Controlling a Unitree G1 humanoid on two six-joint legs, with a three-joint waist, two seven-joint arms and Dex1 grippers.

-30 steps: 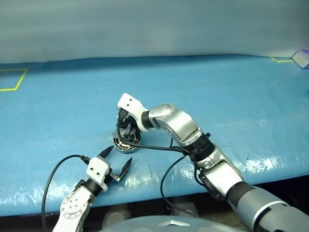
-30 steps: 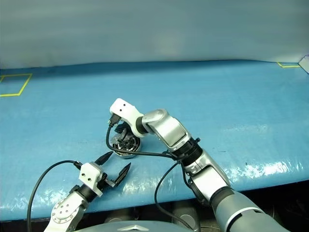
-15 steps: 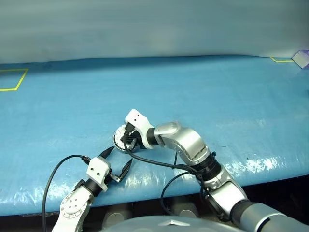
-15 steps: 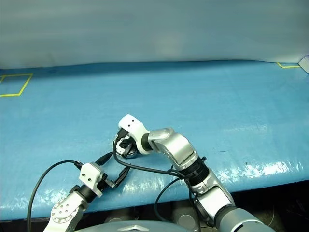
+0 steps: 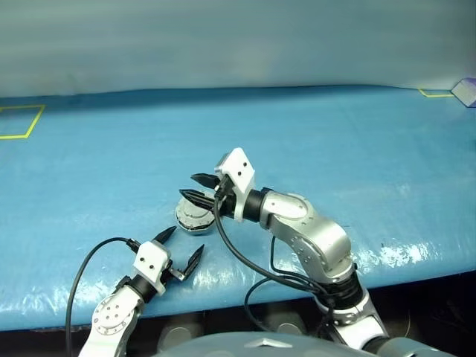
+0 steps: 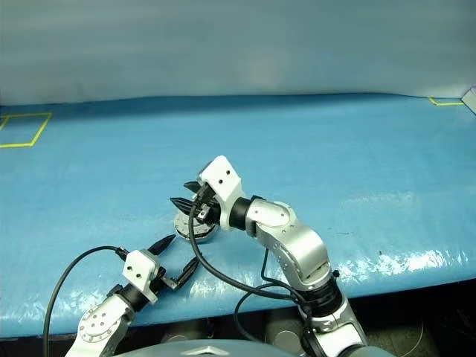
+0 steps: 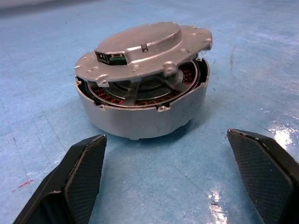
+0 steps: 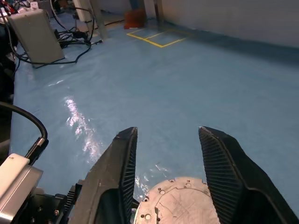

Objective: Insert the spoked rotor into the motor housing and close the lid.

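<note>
Motor housing (image 7: pixel 142 114) standing on the blue bench (image 5: pixel 357 141), near the front edge and somewhat left of the middle. Lid (image 7: pixel 145 51) lying down over the housing but not flush: a gap left along the near side, with copper-coloured windings and silvery parts glimpsed through it. Spoked rotor not to be made out for certain; dark edge and silvery bars in that gap possibly part of it, too hidden to say.

Right gripper (image 5: pixel 202 189) held just above the housing's far side, fingers parted about halfway, empty, not touching the lid. From the right wrist, fingers (image 8: pixel 119 172) spread on either side of the lid's plain grey top, housing body cut off by the picture's edge.

Left gripper (image 5: pixel 181 245) near the front edge, just short of the housing, spread wide and empty. Housing's back right side partly masked by the right gripper in the head views.

Yellow tape outline (image 5: pixel 21 123) at the far left corner, partly cut off.
</note>
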